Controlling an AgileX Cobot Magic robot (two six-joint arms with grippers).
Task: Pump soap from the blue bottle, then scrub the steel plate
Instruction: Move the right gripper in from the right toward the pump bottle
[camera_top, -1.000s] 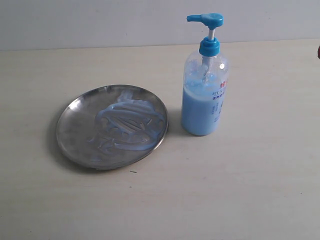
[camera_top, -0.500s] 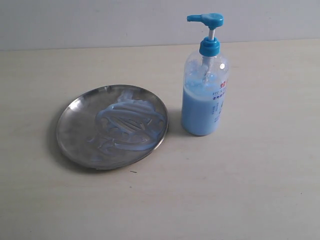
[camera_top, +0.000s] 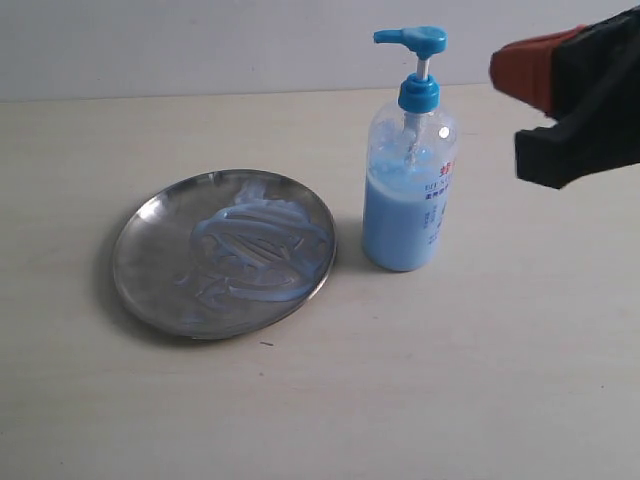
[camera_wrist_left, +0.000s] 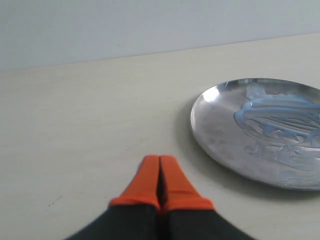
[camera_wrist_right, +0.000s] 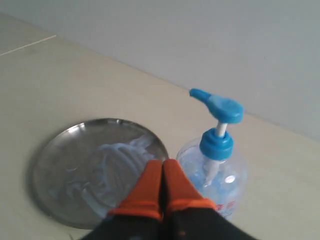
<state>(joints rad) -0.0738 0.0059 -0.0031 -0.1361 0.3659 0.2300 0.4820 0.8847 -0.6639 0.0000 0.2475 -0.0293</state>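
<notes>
The steel plate (camera_top: 223, 253) lies on the table left of the blue bottle (camera_top: 408, 192), and pale blue soap (camera_top: 258, 250) is smeared in streaks over its middle. The bottle stands upright, its blue pump head (camera_top: 412, 39) pointing left. My right gripper (camera_top: 500, 68) hangs in the air to the right of the pump head, shut and empty. In the right wrist view its tips (camera_wrist_right: 163, 163) sit above the gap between the plate (camera_wrist_right: 65, 165) and the bottle (camera_wrist_right: 215, 165). My left gripper (camera_wrist_left: 159, 159) is shut and empty, up in the air, back from the plate (camera_wrist_left: 225, 130) and to its left. It is out of the exterior view.
A pale beige table (camera_top: 480, 380) carries both things. A grey wall (camera_top: 200, 40) runs along its far edge.
My right gripper has come into the exterior view from the right edge, up near the pump head. The plate, soap and bottle have not moved.
</notes>
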